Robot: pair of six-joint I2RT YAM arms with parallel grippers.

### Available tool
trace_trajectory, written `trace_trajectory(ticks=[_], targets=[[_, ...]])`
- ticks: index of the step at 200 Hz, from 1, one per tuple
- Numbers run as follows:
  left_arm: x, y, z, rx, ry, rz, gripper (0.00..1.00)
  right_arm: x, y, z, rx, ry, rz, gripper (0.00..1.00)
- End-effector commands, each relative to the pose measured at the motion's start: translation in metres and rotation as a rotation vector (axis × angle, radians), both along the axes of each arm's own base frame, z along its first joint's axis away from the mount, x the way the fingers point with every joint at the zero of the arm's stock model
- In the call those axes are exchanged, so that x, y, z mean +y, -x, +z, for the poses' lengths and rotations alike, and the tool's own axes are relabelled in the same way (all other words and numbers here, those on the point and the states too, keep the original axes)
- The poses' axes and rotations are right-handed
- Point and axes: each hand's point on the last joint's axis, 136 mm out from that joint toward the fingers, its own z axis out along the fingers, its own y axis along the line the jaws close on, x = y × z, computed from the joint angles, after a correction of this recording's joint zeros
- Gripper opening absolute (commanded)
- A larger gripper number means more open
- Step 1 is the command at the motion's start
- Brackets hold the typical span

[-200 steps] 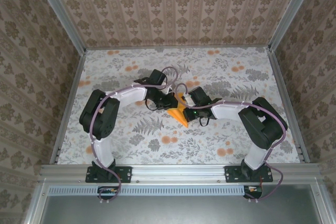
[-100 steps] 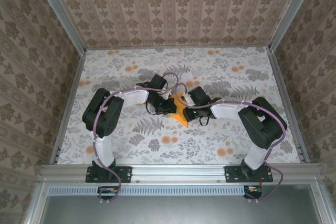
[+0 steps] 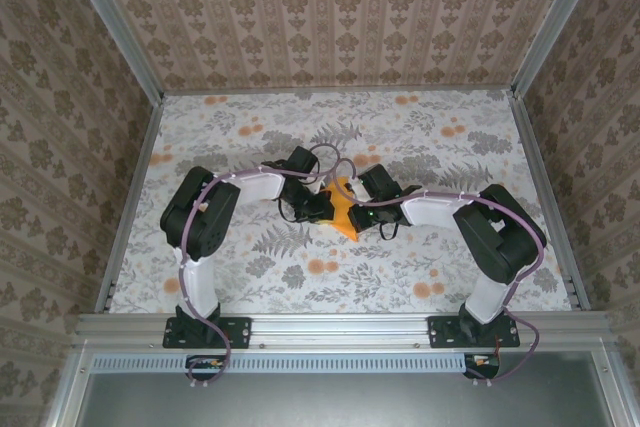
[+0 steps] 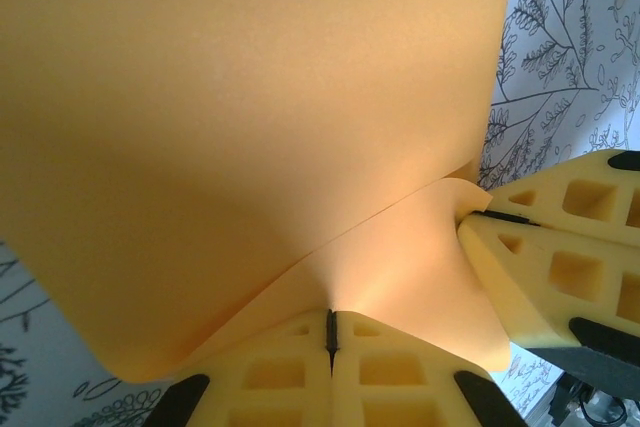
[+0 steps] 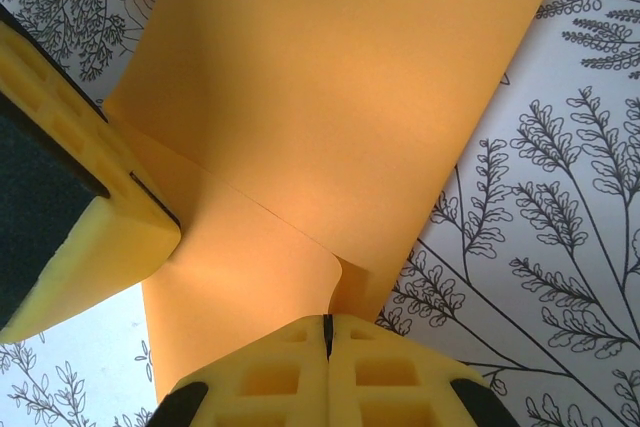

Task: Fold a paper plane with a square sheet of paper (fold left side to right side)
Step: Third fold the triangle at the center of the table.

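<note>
1. A thin, bright-orange square sheet of paper [image 3: 344, 217] sits buckled between two robot arms over the middle of the fern-and-flower patterned table top [image 3: 450, 147]. Whether its far end rests on the surface cannot be told.
2. The left gripper [image 4: 330, 325], its yellow waffle-cut pads pressed together, pinches one edge of the sheet, and the paper curves up and away from the seam of its fingers.
3. The right gripper [image 5: 326, 329], jaws likewise closed on the paper, nips it at the side opposite the left one. A soft bend, not a sharp crease, runs between the two holds.
4. The sheet looks very light and limp. It sags and bows under its own weight, would likely crumple or tear if the arms pulled apart, and is smooth enough to slip from a shallow grip.
5. The safest holds appear to be near the corners along one edge, taken shallow and moved together. That way the left side can be laid over the right with the edges matched before any crease is pressed against the table.
</note>
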Motion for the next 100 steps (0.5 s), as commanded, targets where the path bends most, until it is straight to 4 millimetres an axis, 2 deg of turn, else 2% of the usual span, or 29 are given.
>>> trace_trajectory(ticks=[1, 34, 51, 61, 79, 100], targets=[[0.023, 0.008, -0.027, 0.035, -0.109, 0.012, 0.05, -0.003, 0.006, -0.001, 0.075, -0.011, -0.025, 0.05], [0.027, 0.011, -0.033, 0.045, -0.132, 0.016, 0.05, -0.008, -0.008, 0.036, 0.056, -0.089, -0.084, 0.26], [0.027, 0.010, -0.034, 0.045, -0.133, 0.017, 0.04, -0.013, -0.004, 0.054, 0.063, -0.121, -0.102, 0.32], [0.026, 0.010, -0.033, 0.043, -0.132, 0.017, 0.04, -0.013, 0.002, 0.060, 0.082, -0.140, -0.097, 0.31], [0.026, 0.009, -0.033, 0.040, -0.134, 0.015, 0.04, 0.001, 0.020, 0.068, 0.169, -0.234, -0.064, 0.18], [0.026, 0.009, -0.033, 0.040, -0.135, 0.015, 0.04, 0.022, 0.042, 0.061, 0.303, -0.313, -0.033, 0.07]])
